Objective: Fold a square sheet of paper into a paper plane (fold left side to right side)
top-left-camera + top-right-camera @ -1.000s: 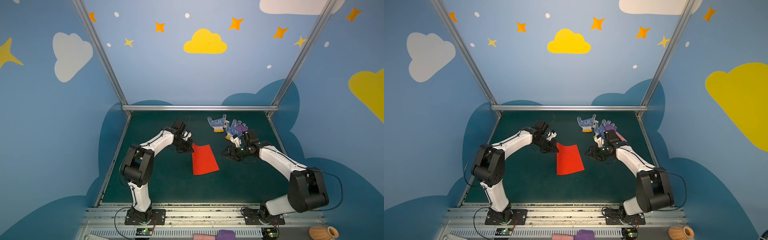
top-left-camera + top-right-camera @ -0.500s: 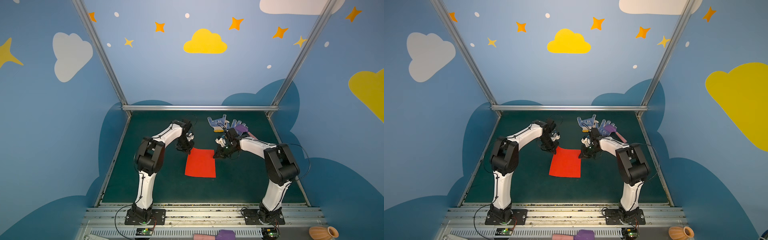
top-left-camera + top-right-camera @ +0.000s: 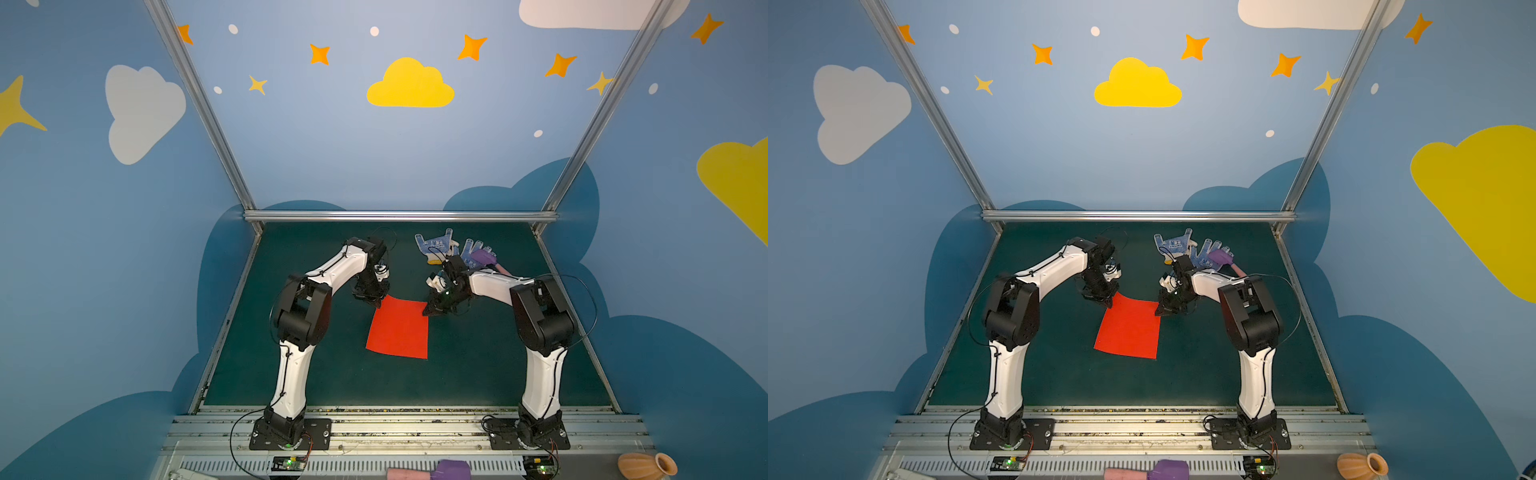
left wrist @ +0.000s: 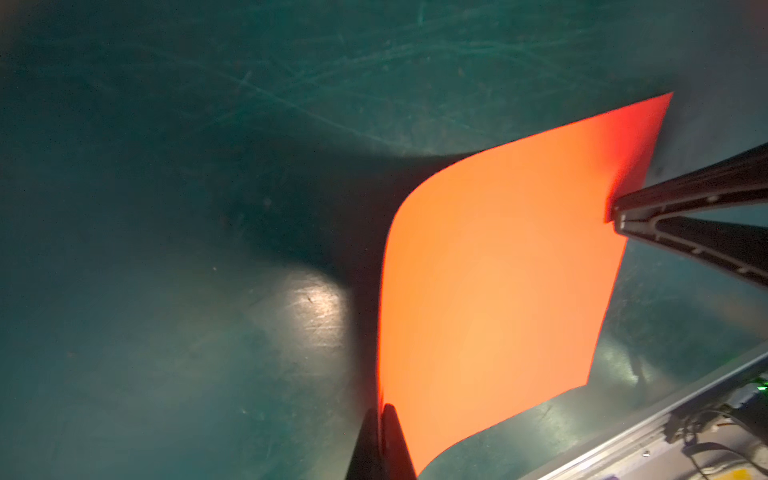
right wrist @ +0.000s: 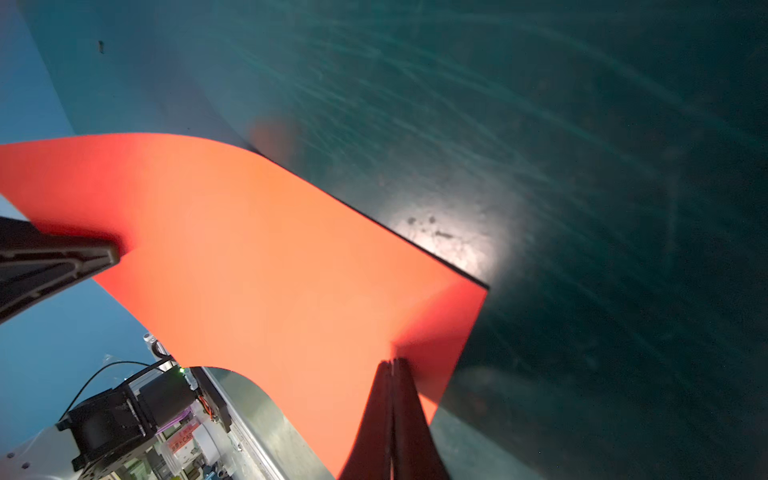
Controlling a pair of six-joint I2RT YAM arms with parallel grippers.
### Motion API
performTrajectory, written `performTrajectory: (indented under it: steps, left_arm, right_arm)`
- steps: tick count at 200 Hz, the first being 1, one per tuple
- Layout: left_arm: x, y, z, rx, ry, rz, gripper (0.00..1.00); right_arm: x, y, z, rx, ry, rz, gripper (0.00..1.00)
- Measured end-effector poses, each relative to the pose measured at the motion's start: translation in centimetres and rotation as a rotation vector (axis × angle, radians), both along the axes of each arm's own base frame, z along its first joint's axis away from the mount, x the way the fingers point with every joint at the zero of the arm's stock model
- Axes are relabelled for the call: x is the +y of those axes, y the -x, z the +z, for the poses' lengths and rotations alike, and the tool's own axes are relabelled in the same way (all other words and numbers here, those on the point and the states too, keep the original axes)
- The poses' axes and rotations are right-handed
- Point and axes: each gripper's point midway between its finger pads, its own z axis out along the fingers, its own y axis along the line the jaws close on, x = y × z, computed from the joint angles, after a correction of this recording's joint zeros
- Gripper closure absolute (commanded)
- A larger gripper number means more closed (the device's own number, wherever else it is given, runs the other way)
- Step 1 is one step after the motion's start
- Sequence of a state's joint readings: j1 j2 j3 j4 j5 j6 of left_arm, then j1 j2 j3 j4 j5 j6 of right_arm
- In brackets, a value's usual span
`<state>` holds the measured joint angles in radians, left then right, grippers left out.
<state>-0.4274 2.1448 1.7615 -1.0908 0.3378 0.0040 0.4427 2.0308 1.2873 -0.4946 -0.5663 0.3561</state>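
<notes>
The square sheet of paper (image 3: pixel 399 330) (image 3: pixel 1129 330) is bright red and lies unfolded on the dark green table in both top views. Its far edge is raised and it curves down to the mat. My left gripper (image 3: pixel 376 303) (image 4: pixel 380 409) is shut on the far left corner. My right gripper (image 3: pixel 426 312) (image 5: pixel 392 363) is shut on the far right corner. The left wrist view shows the right gripper's fingers (image 4: pixel 665 208) across the sheet (image 4: pixel 498 282), and the right wrist view shows the left gripper's fingers (image 5: pixel 75 257) across the sheet (image 5: pixel 257 257). No paper plane is in view.
Two blue-dotted white gloves (image 3: pixel 436 245) and a purple-and-pink toy hammer (image 3: pixel 486 257) lie at the back right, just behind my right arm. Another hammer (image 3: pixel 436 471) and an orange vase (image 3: pixel 646 465) sit off the table in front. Metal rails (image 3: pixel 399 216) frame the table.
The right gripper came in from the right and shut on the sheet's far right corner. The sheet was drawn nearer and turned squarer; both arms drew in.
</notes>
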Motion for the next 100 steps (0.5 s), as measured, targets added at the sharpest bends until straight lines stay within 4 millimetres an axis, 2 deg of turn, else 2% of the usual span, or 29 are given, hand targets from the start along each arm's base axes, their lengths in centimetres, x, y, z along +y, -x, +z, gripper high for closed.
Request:
performTrajectory:
  steps: [53, 100]
  left_arm:
    - [-2.9, 1.3, 0.8, 0.056, 0.174, 0.114, 0.97]
    - [-7.7, 2.2, 1.3, 0.078, 0.331, 0.215, 0.97]
  right_arm:
    - [0.0, 0.0, -0.1, 0.001, 0.0, 0.001, 1.0]
    - [0.0, 0.0, -0.2, -0.006, -0.002, 0.013, 1.0]
